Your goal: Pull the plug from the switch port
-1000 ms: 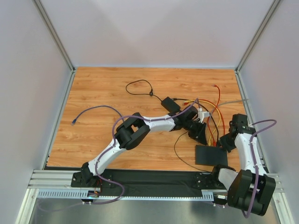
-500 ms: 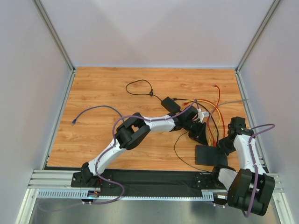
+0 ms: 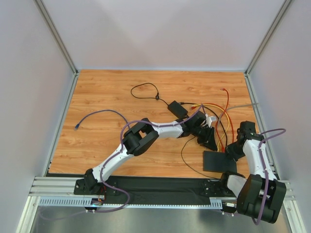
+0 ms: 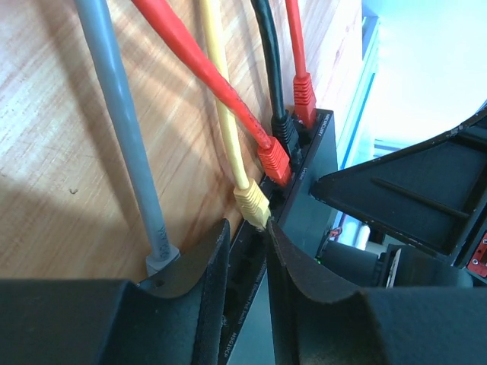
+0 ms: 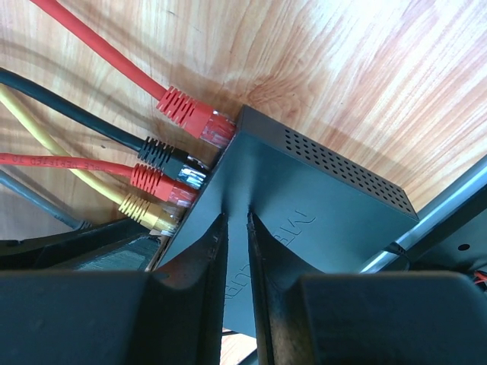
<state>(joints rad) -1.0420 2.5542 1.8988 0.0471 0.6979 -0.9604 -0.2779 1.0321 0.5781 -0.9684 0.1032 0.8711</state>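
Note:
The switch is a flat black box at the near right of the table. In the left wrist view its port edge holds a red plug, a black plug, a second red plug and a yellow plug. My left gripper stands at this edge with a narrow gap and nothing in it. The yellow plug touches its right fingertip, and a grey cable's plug lies outside its left finger. My right gripper is nearly closed, its tips resting on the switch's top.
A black power-adapter brick with a thin black cord lies behind the left gripper. Red, yellow, black and grey cables loop at the right. A loose blue cable lies at the left. Frame rails bound the table.
My right gripper has moved a little nearer and down onto the switch. My left gripper has shifted slightly right along the port edge.

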